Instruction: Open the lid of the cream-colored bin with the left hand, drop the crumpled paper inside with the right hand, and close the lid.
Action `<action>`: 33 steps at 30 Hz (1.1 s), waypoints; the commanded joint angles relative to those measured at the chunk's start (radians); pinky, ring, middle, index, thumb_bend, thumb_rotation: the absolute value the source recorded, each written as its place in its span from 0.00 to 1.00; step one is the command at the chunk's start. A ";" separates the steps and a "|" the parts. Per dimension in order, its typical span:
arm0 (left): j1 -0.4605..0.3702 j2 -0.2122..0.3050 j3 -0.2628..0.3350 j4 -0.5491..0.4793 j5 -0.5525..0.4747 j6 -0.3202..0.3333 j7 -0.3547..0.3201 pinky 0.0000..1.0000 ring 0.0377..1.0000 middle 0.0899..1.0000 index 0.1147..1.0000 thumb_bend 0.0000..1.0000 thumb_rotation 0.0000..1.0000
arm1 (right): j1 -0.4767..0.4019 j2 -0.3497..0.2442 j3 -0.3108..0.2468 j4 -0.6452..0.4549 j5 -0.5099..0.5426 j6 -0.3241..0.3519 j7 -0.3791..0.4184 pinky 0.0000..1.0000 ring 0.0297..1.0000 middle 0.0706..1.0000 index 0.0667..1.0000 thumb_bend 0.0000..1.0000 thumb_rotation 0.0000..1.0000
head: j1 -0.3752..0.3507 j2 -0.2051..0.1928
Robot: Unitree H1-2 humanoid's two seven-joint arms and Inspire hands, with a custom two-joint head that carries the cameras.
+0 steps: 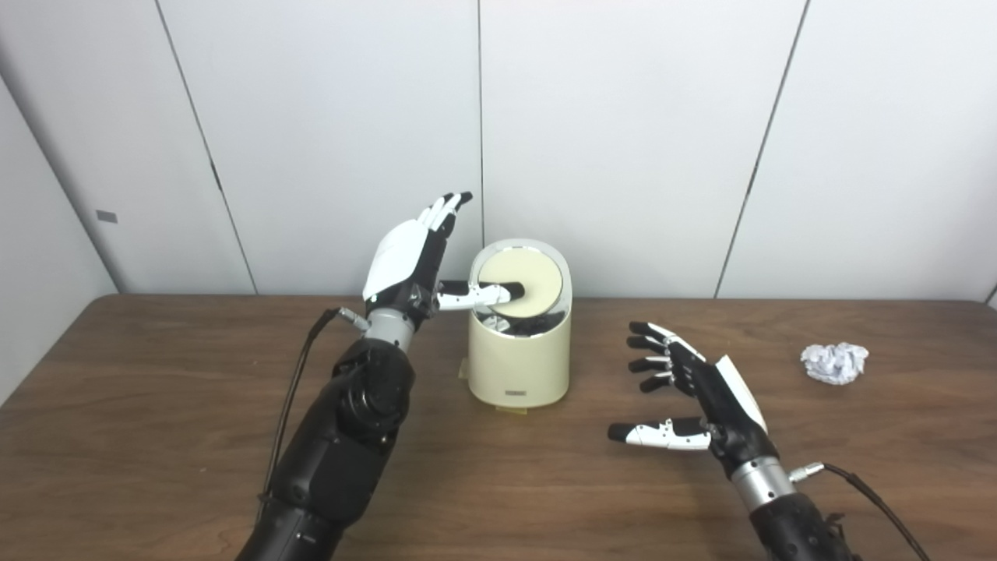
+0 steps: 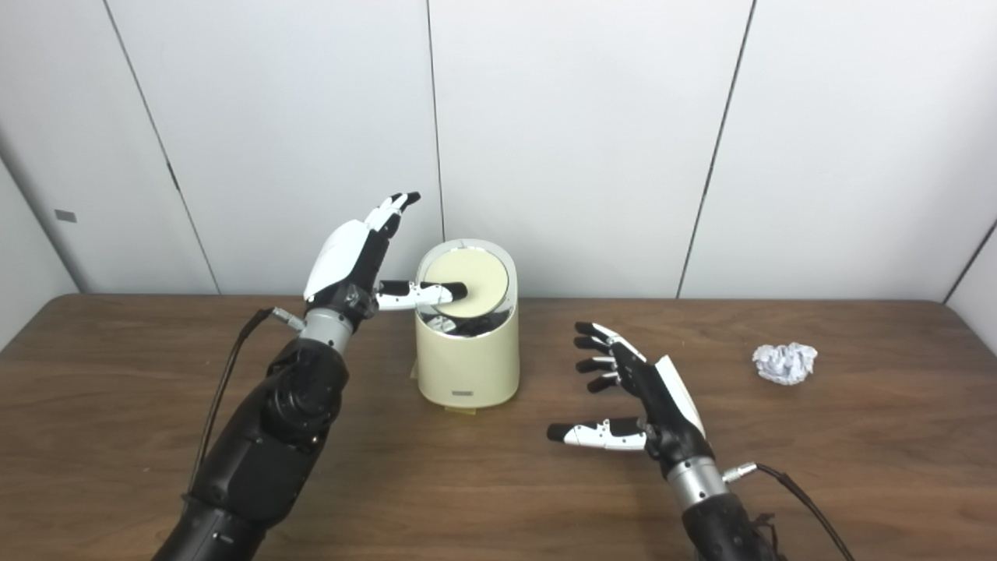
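The cream-colored bin (image 1: 520,366) stands at the middle of the table near the wall. Its round lid (image 1: 523,282) is tilted up, leaving a dark gap at the front of the rim. My left hand (image 1: 413,261) is raised just left of the bin, fingers stretched upward and apart, with its thumb reaching sideways onto the lid's face. The crumpled white paper (image 1: 835,362) lies on the table at the far right. My right hand (image 1: 689,393) hovers open between bin and paper, palm facing left, holding nothing.
The brown wooden table (image 1: 156,405) runs the full width of the view. Pale wall panels (image 1: 623,140) rise right behind the bin. Cables trail from both wrists.
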 commanded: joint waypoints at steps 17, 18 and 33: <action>-0.076 0.062 -0.112 -0.025 0.184 0.022 0.026 1.00 1.00 1.00 1.00 1.00 0.30 | -0.020 0.010 -0.004 -0.055 -0.009 0.002 -0.016 0.59 0.71 0.81 0.83 0.84 0.20 | -0.004 0.009; -0.078 0.066 -0.124 -0.023 0.205 0.022 0.034 1.00 1.00 1.00 1.00 1.00 0.29 | -0.019 0.010 -0.005 -0.057 -0.010 0.005 -0.016 0.59 0.71 0.81 0.83 0.84 0.21 | -0.004 0.010; -0.111 0.109 -0.231 -0.018 0.370 0.063 -0.037 1.00 1.00 1.00 1.00 1.00 0.25 | -0.021 0.014 -0.006 -0.064 -0.011 0.016 -0.016 0.59 0.71 0.80 0.83 0.85 0.20 | -0.004 0.017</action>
